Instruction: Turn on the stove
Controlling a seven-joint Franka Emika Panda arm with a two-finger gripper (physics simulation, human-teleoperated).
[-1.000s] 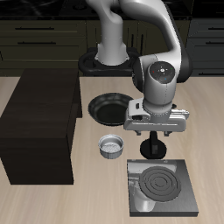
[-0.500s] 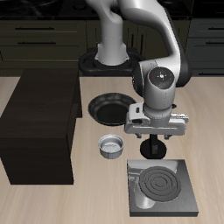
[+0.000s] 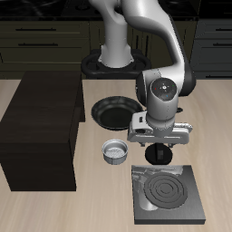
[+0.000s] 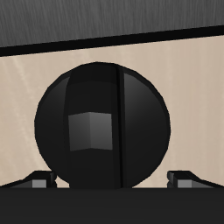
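One light wooden table (image 3: 54, 210) carries five things in the exterior view: one flat square dark-grey stove (image 3: 168, 194) with a grey spiral coil near the front edge, one small grey metal bowl (image 3: 115, 151), one round black frying pan (image 3: 112, 111) farther back, one large dark-brown box cabinet (image 3: 41, 131), and one round black knob behind the stove. Dark kitchen drawers stand behind. The gripper (image 3: 161, 159) hangs over the stove's far edge. Bare wood lies before the cabinet.

In the wrist view, two fingertips (image 4: 42, 180) frame a round black knob (image 4: 101, 127); I cannot tell if the pincer is spread or pressed.

Behind my table (image 3: 54, 213) of pale wood ran dark cabinets with drawers (image 3: 45, 36); a dark-brown cabinet (image 3: 41, 127) stood on the tabletop.
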